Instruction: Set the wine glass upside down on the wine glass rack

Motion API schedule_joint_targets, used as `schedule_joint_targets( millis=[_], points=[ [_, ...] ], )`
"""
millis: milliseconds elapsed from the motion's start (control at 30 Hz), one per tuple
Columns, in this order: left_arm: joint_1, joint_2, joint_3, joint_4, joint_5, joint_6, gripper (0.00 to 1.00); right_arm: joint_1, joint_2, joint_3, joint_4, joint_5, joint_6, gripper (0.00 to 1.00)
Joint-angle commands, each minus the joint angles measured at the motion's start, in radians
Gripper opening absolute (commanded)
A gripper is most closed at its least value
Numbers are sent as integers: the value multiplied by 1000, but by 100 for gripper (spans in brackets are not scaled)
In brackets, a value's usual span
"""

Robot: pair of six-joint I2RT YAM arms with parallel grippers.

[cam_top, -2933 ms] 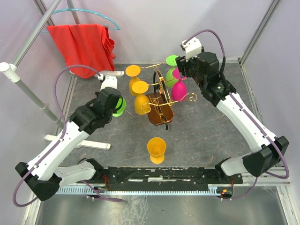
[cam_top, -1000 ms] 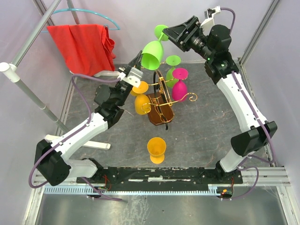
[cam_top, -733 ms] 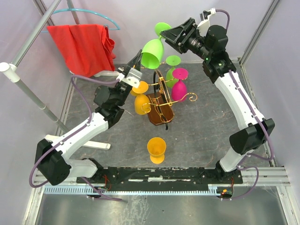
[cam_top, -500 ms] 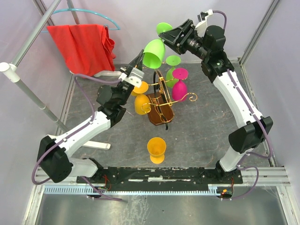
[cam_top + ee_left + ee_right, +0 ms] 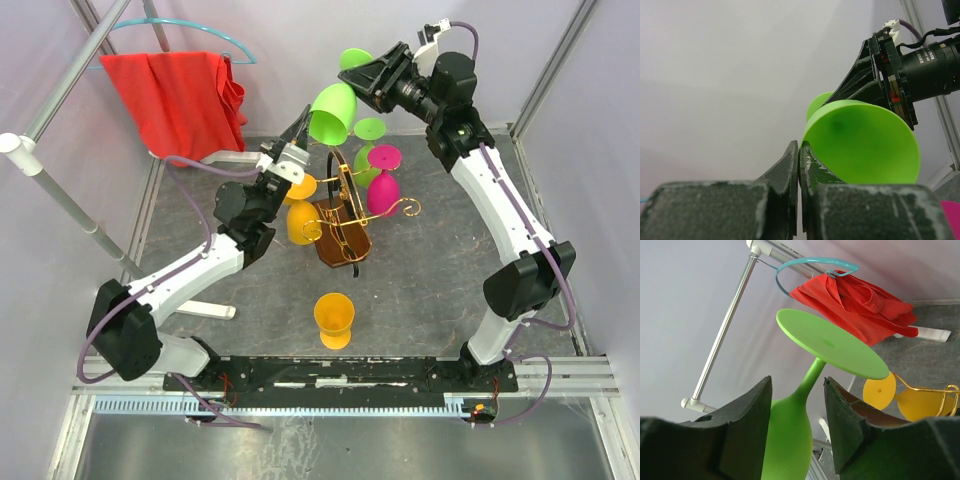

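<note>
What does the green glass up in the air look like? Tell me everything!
The green wine glass looks like smooth lime plastic: a bowl, thin stem and flat round foot. It hangs tilted, foot uppermost, by the wine glass rack. The left gripper pinches its rim; the right gripper is open around the stem.

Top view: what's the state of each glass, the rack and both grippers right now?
Raised green glass, held in the air, tilted.
Left gripper, shut on its rim.
Right gripper, open around its stem.
Rack, holding glasses upside down.
Yellow glass, upright on the table.
Red cloth, hanging on a hanger.
</note>
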Motion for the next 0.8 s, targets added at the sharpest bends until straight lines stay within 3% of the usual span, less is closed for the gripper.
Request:
schedule_joint_targets(
  millis=[0,200,533,767],
  points=[
    [-5,20,34,137,-33,-40,3,7,-2,52,39,-41,4,53],
    [-9,32,25,158,-26,-73,3,7,8,51,53,-46,6,43],
    [-14,8,-9,151,4,-97,3,7,18,41,94,-48,10,19],
    [-14,-33,-50,71,26,-99,36,6,-8,25,91,-18,-52,10]
  ],
)
